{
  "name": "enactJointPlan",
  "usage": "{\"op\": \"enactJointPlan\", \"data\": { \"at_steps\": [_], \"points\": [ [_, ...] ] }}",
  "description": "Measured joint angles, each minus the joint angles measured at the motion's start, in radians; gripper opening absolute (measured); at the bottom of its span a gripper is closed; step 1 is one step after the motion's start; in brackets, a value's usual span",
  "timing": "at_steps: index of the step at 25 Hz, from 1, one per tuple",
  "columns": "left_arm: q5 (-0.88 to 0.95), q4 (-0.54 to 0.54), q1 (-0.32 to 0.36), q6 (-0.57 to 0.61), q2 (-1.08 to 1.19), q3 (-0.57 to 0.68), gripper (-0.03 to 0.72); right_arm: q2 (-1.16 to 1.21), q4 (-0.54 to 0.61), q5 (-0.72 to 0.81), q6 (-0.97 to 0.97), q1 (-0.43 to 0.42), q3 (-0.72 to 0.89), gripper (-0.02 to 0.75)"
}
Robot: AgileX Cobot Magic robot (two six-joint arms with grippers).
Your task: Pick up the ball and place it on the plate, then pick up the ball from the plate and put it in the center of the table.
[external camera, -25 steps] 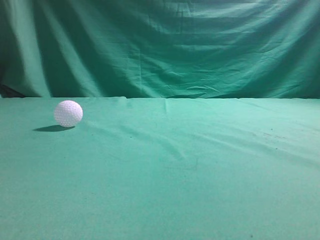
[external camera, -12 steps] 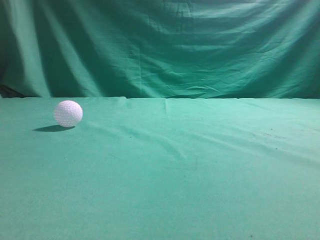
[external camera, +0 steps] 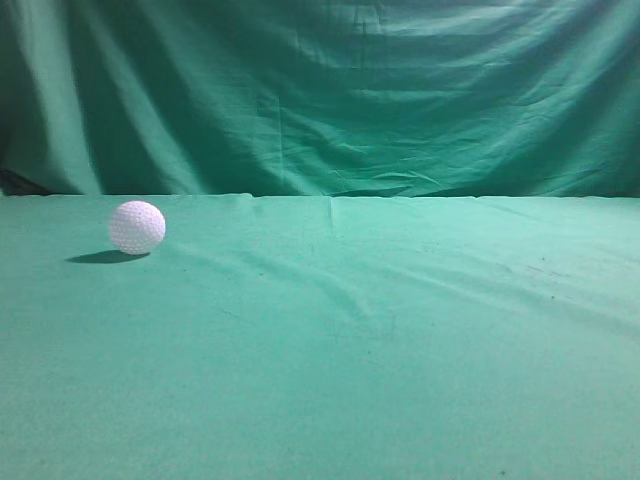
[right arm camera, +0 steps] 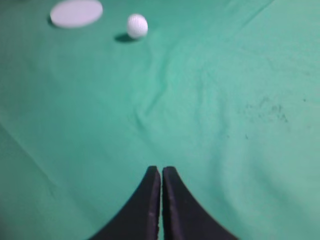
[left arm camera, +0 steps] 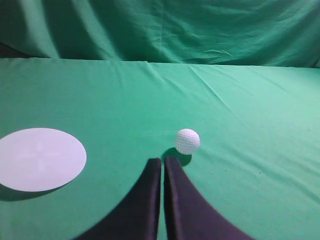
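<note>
Left gripper (left arm camera: 162, 161): closed, empty, low centre of its frame; you must open it first.
Right gripper (right arm camera: 161, 170): closed, empty.
Ball (left arm camera: 187, 141): on the worktop (left arm camera: 250, 125), just beyond your left gripper, right of the plate (left arm camera: 40, 158).
Handling: likely light, hard, rolls easily; pinch across its widest middle.

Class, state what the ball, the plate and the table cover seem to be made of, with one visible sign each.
Ball: probably hard plastic, matte white; dimpled all over.
Plate: possibly paper or thin plastic; flat, plain matte white, thin-edged.
Table cover: woven green cloth; it shows wrinkles and folds.
</note>
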Motion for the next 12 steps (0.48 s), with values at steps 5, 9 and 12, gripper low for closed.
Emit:
{"op": "enactJointPlan", "data": {
  "at_steps": [5,9,12],
  "points": [
    [-0.002,0.0,0.0,0.0,0.0,0.0,0.0,0.0,-0.125,0.04,-0.006,0.0,0.001,0.0],
    [-0.002,0.0,0.0,0.0,0.0,0.0,0.0,0.0,-0.134,0.04,-0.006,0.0,0.001,0.0],
    [-0.002,0.0,0.0,0.0,0.0,0.0,0.0,0.0,-0.134,0.04,-0.006,-0.002,0.001,0.0]
  ]
}}
